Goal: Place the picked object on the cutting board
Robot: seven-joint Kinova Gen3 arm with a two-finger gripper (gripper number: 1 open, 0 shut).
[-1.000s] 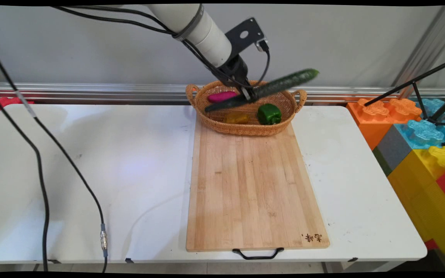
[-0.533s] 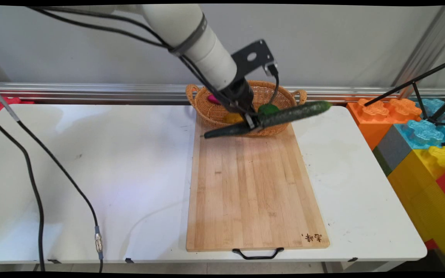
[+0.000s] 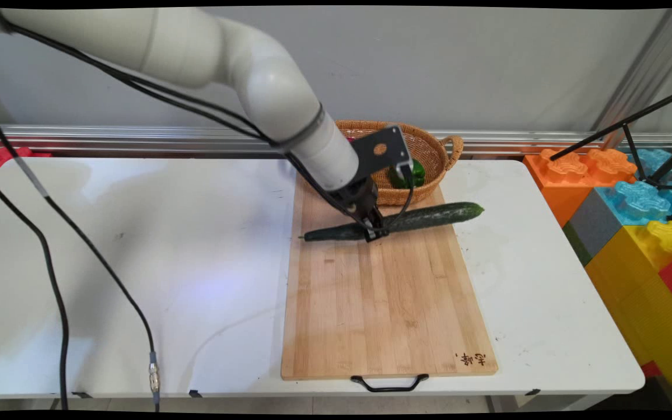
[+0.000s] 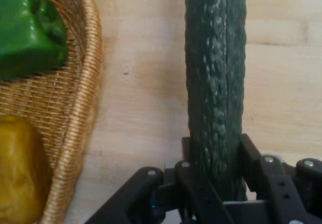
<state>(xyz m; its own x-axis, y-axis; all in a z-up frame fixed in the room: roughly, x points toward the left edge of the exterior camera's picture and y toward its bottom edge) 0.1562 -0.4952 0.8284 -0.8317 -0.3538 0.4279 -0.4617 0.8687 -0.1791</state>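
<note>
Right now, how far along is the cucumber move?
Done: the cucumber is out of the basket and low over the cutting board. In hand: the gripper is shut on it. Left: release; green pepper and a yellow vegetable remain in the basket.

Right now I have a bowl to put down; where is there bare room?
The near cutting board, below the cucumber, and the white table left of it. Crowded at the far end: gripper, cucumber, wicker basket.
</note>
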